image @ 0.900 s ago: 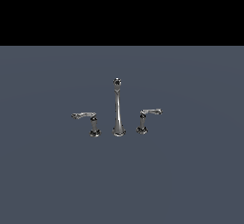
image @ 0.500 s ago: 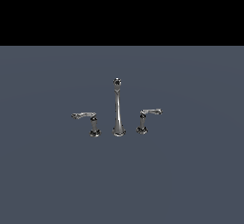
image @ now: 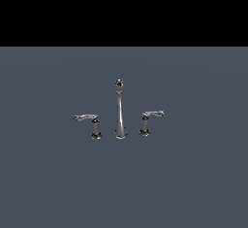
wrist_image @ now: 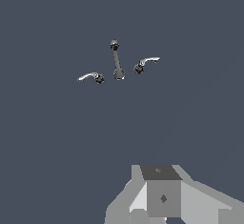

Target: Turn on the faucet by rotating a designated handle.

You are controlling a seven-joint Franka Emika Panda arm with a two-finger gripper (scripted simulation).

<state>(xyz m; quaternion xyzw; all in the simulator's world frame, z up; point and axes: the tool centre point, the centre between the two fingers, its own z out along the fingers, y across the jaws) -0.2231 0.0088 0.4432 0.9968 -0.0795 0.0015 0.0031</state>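
The chrome faucet stands on a flat grey-blue surface. Its tall tapering spout (image: 119,110) is in the middle, with a round tip. The handle (image: 146,122) is a short post on the exterior view's right, and its curved lever branches rightward. The mirror-image handle (image: 93,124) stands on the left, its lever branching leftward. In the wrist view the spout (wrist_image: 116,59), the handle (wrist_image: 145,64) and the mirror handle (wrist_image: 92,77) lie well away from my gripper (wrist_image: 162,198). Only the gripper's grey body shows, at the picture's edge. Its fingers are not clear. The arm is out of the exterior view.
The grey-blue surface (image: 193,183) stretches all around the faucet. A black band fills the background above it in the exterior view.
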